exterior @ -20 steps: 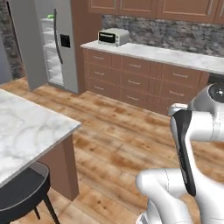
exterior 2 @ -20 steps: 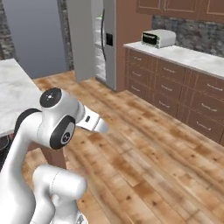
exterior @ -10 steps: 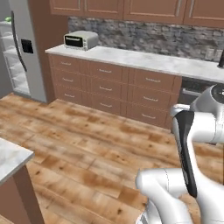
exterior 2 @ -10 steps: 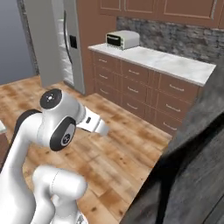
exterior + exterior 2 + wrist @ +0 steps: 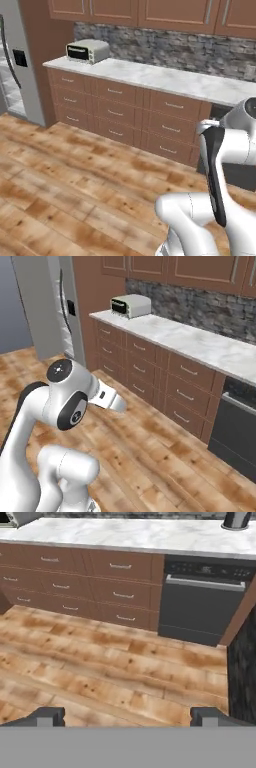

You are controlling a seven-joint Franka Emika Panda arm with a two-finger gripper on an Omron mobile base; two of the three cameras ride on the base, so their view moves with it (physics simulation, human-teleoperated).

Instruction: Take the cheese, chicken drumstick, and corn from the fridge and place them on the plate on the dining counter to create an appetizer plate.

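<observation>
— What's around me?

— I see the fridge at the far left, partly cut off by the picture's edge. A toaster oven sits on the wall counter, above brown drawers; a dark dishwasher stands beside them.

— And the hand?

— The gripper is spread wide with nothing in it, over bare wood floor.
</observation>
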